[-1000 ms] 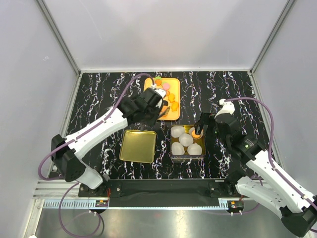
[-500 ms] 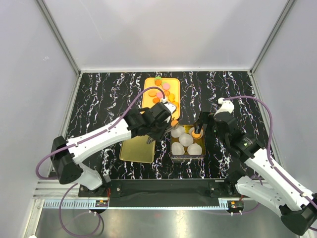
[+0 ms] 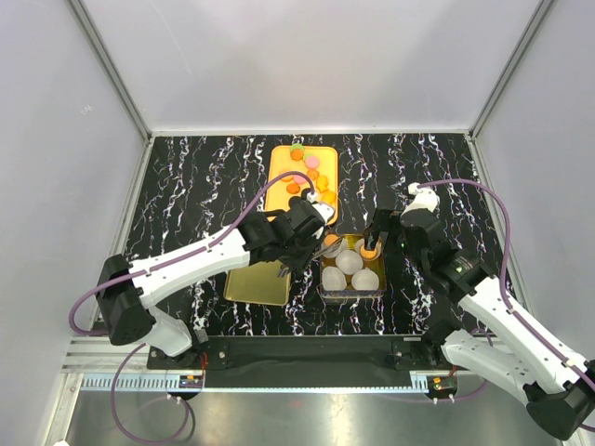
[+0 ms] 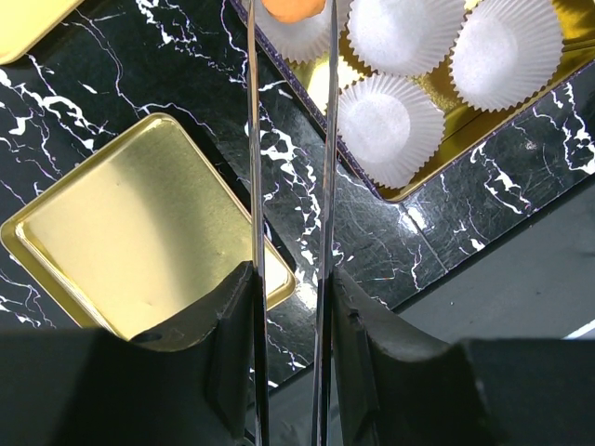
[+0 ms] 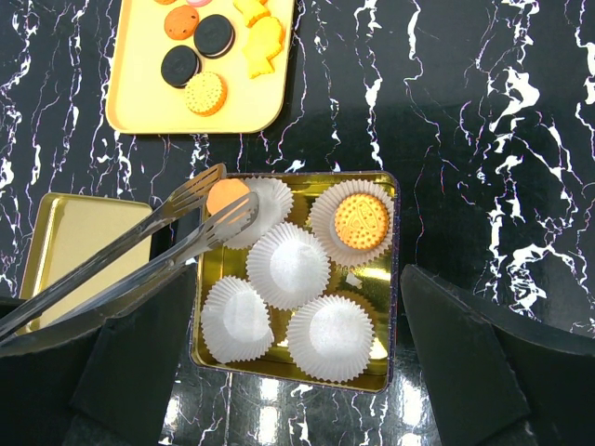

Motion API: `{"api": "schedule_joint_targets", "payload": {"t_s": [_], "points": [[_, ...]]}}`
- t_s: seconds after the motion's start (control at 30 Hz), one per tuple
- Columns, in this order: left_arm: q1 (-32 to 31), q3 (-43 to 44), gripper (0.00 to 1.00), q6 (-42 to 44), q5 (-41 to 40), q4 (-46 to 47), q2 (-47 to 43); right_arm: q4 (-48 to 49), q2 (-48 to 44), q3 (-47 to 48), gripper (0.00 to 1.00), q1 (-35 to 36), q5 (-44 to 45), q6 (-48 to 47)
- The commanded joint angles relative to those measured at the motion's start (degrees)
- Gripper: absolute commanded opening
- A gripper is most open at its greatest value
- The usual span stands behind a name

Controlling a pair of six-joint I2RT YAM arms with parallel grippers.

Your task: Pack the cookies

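My left gripper point(image 3: 299, 238) is shut on metal tongs point(image 4: 288, 139). The tongs pinch a plain orange cookie point(image 5: 226, 196) over the far-left paper cup point(image 5: 265, 209) of the gold tin point(image 5: 389, 279). That cookie also shows in the left wrist view point(image 4: 293, 7). A patterned orange cookie point(image 5: 361, 221) lies in the far-right cup. Three other white cups hold nothing. More cookies point(image 5: 204, 93), orange, black, pink and yellow, lie on the orange tray point(image 3: 279, 172). My right gripper point(image 5: 297, 279) hangs open and empty above the tin, its fingers point(image 5: 465, 372) either side of it.
A gold lid point(image 3: 256, 277) lies upside down left of the tin, also seen in the left wrist view point(image 4: 139, 242). The black marble table has grey walls on three sides. The left arm reaches across the lid toward the tin.
My left arm has swung from the orange tray down and right to the tin, carrying the orange cookie in the tongs. The right arm has barely moved.
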Motion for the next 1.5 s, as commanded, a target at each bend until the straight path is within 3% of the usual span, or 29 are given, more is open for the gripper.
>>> {"api": "schedule_joint_targets", "payload": {"t_s": [0.0, 0.53, 0.7, 1.0, 1.2, 1.47], "points": [[-0.37, 0.1, 0.37, -0.79, 0.74, 2.96, -1.63, 2.04, -0.15, 1.03, 1.0, 0.25, 0.79, 0.4], [-0.72, 0.8, 0.52, -0.53, 0.91, 3.05, -1.01, 1.77, -1.3, 0.59, 1.0, 0.25, 0.79, 0.75], [-0.89, 1.86, 0.47, -0.44, 0.91, 2.87, -1.54, 1.77, -1.3, 0.51, 1.0, 0.16, 0.79, 0.76], [-0.28, 10.2, 0.48, 1.57, 0.92, 2.35, -4.09, 1.6, -1.65, 0.59, 1.0, 0.25, 0.88, 0.4], [4.46, 12.4, 0.48, 1.58, -1.64, 1.73, -2.51, 1.42, -1.91, 0.42, 1.0, 0.25, 0.88, 0.4], [16.76, 12.49, 0.48, 2.54, -3.66, 5.24, 3.81, 1.42, -2.26, 0.42, 1.0, 0.25, 0.53, 0.4]]}}
